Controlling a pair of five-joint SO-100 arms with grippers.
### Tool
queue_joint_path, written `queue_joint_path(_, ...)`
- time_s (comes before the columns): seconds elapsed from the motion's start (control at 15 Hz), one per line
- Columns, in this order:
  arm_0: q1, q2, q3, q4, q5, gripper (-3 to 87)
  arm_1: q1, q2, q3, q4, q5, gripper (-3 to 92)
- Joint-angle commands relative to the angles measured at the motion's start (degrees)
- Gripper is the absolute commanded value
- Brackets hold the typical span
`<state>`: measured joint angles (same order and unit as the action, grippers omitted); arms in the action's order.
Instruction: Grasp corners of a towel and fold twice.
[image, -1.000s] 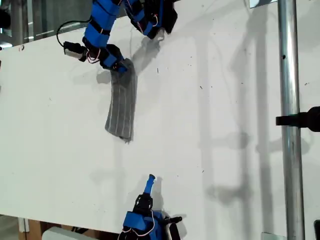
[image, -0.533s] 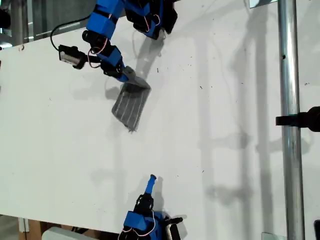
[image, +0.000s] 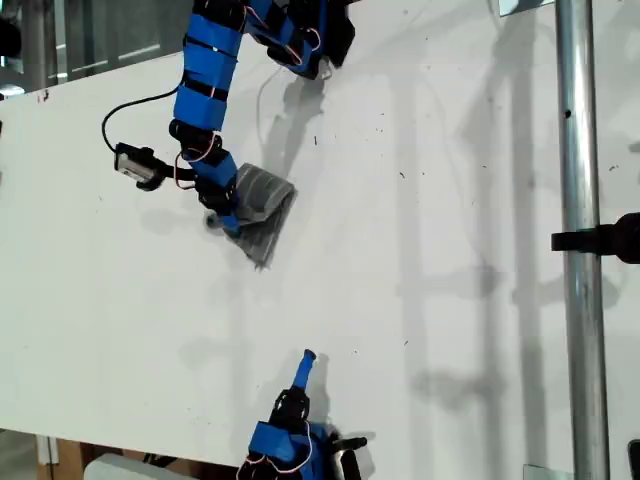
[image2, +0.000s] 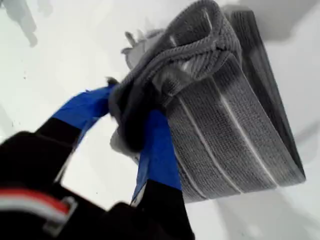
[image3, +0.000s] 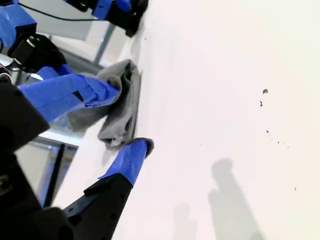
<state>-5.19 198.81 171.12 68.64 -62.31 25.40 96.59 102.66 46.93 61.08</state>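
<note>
1. the soft grey cloth towel with thin pale stripes (image: 262, 212) lies folded into a small thick bundle on the white tabletop (image: 420, 300), toward the upper part of the exterior view's left half.
2. my first gripper (image2: 131, 129) has its blue-taped jaws pinching a bunched fold of the towel (image2: 225, 120); the cloth curls over the jaw tips (layered edges show along one side).
3. in the exterior view that first gripper (image: 222, 215) sits at the towel's edge on the exterior view's left.
4. my second gripper (image3: 120, 120) holds its blue jaws spread with nothing between them; the towel (image3: 120, 105) shows far beyond.
5. in the exterior view it (image: 306, 358) points up from the bottom edge, well apart from the towel.
</note>
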Motion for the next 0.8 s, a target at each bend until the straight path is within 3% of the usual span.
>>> queue_joint_path(0.0, 0.5, 0.4, -0.1, -0.4, -1.0, 18.9, 0.6, 8.7, 1.3, -11.9, -0.6, 11.8)
queue_joint_path(0.13, 0.4, 0.4, 0.4, -0.7, -1.0, 19.0, 4.0, 16.3, 3.6, -13.8, -0.7, 11.8)
queue_joint_path(0.27, 0.1, 0.4, 2.5, -1.5, -2.5, 18.6, 6.7, 24.7, 8.0, -6.1, -0.7, 11.8)
queue_joint_path(0.4, 0.3, 0.4, 5.9, -2.6, -3.2, 18.1, 6.0, 37.0, 20.5, 2.9, -0.2, 0.5)
queue_joint_path(0.53, 0.8, 0.4, 7.4, -4.9, -4.9, 13.9, 2.6, 52.5, 37.4, 10.9, 5.2, -0.2)
queue_joint_path(0.73, 1.6, 0.4, 7.6, 2.1, -12.4, 10.6, 1.9, 79.1, 55.7, 25.5, 11.0, -0.3)
